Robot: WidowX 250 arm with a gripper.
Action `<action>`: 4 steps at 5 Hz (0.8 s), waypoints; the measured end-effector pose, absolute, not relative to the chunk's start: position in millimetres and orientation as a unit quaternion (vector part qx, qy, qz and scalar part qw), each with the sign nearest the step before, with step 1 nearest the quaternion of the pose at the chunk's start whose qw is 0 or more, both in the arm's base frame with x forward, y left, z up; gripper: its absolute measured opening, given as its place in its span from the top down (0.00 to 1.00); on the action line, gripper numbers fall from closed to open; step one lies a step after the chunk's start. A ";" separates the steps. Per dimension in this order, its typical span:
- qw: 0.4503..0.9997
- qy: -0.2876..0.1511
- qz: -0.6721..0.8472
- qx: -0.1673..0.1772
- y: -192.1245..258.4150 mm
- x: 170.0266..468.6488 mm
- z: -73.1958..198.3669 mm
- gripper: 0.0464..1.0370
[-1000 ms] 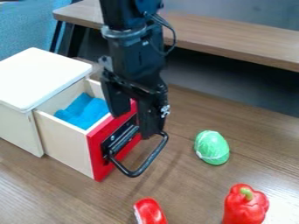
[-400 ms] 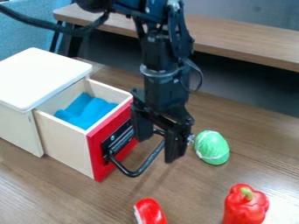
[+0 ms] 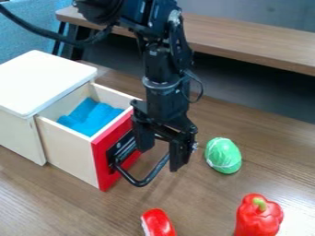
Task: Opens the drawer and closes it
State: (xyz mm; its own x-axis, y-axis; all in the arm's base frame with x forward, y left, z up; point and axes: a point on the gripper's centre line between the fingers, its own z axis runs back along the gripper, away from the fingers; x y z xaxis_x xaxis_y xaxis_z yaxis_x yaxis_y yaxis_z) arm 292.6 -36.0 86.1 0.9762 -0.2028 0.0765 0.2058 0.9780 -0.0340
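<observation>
Gripper (image 3: 160, 159) pts down, fingers (image 3: 179, 156) apart, nr open drawer's (image 3: 66, 150) handle (image 3: 142, 181).

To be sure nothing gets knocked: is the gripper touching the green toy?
Apart. In the camera view, a strip of tabletop shows between the gripper and the green toy.

A brown wood-grain worktop (image 3: 203, 207) spans the lower part of the frame, with a bright glare at lower right. Along the top runs a lighter wooden bench (image 3: 246, 41), dark space beneath it. Light-blue fabric (image 3: 27, 27) fills the upper left; a grey surface (image 3: 258, 14) lies behind the bench at upper right.
</observation>
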 end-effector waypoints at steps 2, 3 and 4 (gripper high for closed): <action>0.997 -0.023 -0.074 -0.007 -24.9 294.8 75.4 0.04; 0.998 -0.024 -0.063 0.013 -15.9 297.7 79.1 0.04; 0.999 -0.026 -0.038 0.018 -4.9 299.6 80.6 0.04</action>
